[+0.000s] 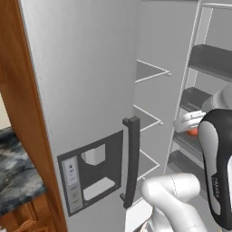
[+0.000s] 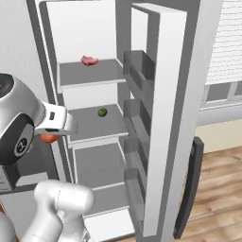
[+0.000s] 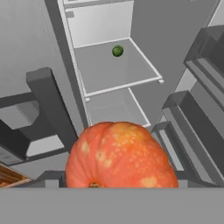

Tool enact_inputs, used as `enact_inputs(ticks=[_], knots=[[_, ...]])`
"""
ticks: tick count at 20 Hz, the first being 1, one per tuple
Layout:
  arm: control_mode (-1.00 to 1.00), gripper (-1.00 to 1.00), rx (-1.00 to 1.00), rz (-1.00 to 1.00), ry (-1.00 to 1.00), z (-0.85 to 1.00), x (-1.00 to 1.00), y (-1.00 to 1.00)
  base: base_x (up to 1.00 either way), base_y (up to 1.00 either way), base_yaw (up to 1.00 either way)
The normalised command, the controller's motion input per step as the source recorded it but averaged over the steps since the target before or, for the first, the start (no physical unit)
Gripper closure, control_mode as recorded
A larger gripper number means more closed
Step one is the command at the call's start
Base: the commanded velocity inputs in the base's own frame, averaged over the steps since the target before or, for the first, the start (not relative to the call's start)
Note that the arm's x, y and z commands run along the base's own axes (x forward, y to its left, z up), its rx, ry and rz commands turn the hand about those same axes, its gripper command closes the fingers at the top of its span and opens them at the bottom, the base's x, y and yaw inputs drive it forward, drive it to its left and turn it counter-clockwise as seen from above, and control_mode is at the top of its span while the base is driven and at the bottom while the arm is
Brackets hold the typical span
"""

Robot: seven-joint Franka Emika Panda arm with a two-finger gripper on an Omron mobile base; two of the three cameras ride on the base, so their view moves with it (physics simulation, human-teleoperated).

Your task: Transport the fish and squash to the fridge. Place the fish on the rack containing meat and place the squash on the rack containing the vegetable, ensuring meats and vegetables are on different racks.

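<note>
While the tall grey fridge stands open, the round orange-red squash sits pinched in the gripper, just outside the compartment. Inside, a small green vegetable rests on the middle pale rack, pink meat lies on the rack above, and dark door bins line the right.

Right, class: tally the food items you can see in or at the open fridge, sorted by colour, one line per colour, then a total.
Pink-red, the lumpy piece of meat on the upper rack: 1
Green, the small round vegetable on the middle rack: 1
Orange-red, the round squash in the tool: 1
Total: 3
</note>
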Motion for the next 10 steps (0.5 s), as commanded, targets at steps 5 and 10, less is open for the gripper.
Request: enact_inputs(ticks=[5, 10], knots=[[1.0, 1.0, 0.0, 0.0, 0.0, 0.0, 0.0, 0.0, 0.15, -0.2, 0.17], [1.0, 1.0, 0.0, 0.0, 0.0, 0.0, 0.0, 0.0, 0.0, 0.0, 0.13]])
